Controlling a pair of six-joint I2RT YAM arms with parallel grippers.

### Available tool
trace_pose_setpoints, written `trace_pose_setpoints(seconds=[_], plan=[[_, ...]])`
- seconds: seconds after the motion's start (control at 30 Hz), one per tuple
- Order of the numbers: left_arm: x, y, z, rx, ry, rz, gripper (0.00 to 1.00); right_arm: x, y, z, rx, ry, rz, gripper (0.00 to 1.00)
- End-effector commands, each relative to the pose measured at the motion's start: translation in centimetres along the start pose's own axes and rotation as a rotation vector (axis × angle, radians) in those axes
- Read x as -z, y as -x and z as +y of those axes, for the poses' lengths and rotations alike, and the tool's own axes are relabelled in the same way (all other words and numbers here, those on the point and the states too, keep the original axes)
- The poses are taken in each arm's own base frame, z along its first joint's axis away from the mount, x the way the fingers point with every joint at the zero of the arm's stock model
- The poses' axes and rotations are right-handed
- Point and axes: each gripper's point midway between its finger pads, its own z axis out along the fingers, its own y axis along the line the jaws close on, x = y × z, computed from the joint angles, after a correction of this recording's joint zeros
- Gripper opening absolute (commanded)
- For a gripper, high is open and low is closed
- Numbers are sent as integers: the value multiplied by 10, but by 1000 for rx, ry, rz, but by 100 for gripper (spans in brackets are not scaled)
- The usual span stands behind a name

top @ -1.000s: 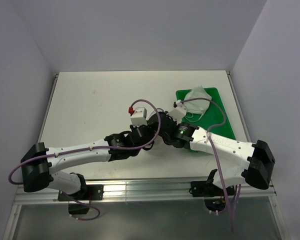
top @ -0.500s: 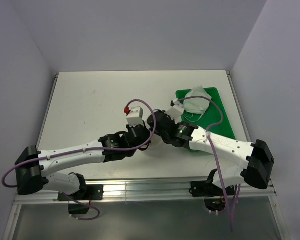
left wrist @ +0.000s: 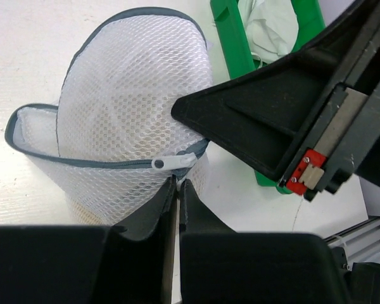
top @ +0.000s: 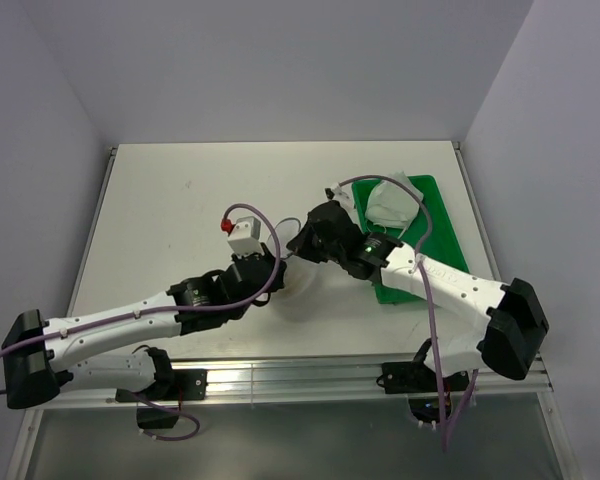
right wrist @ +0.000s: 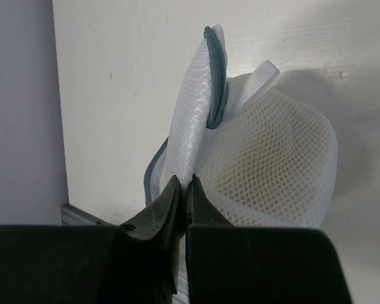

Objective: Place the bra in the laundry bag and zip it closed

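Note:
The laundry bag is a white mesh pouch with a grey zipper rim, held up off the table between both arms; it shows faintly in the top view. My left gripper is shut on the bag just below its white zipper pull. My right gripper is shut on the mesh edge of the bag beside the zipper rim. A dull yellow tint, the bra, shows through the mesh inside the bag. In the top view the left gripper and the right gripper sit close together.
A green plastic tray lies at the right of the table with a white-grey garment in it; it also shows in the left wrist view. The right gripper's black body hangs close over the bag. The table's near edge lies below.
Both grippers have moved left, away from the tray, carrying the bag with them. The left arm has drawn back toward the near left; the right arm has reached further left.

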Motion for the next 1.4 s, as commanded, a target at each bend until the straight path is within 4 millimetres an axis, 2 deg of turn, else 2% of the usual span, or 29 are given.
trace_pose_setpoints(seconds=[0.0,0.33,0.47,0.57,0.6,0.63,0.67,0.73,0.93,0.97,1.0,1.13,1.37], plan=[[12,-5,20,-38,19,26,0,-19,39,-34,84,-104,-104,0],[16,-23,40,-78,21,85,0,-45,47,-55,114,-128,-76,0],[18,-21,27,-65,-42,84,0,-46,44,-53,99,-115,-66,0],[15,-17,6,-39,-111,79,17,-36,44,-50,74,-112,-103,0],[14,-17,2,-32,-118,82,32,-32,45,-47,75,-120,-123,0],[10,-15,-6,-24,-117,82,36,-22,55,-47,84,-159,-183,0],[9,-12,-11,-7,-119,77,38,-14,47,-34,121,-151,-195,0],[3,-7,-23,3,-126,70,36,0,54,-23,146,-167,-252,0],[-14,2,-48,-37,-146,41,34,1,44,-15,172,-151,-215,0],[-16,4,-49,-41,-152,36,33,1,43,-14,169,-147,-210,0],[-19,7,-51,-42,-161,38,27,1,42,-13,171,-144,-203,0],[-25,10,-45,-42,-141,43,22,1,40,-10,173,-128,-189,0],[-21,8,-38,-24,-149,74,23,0,38,-3,191,-108,-158,0]])
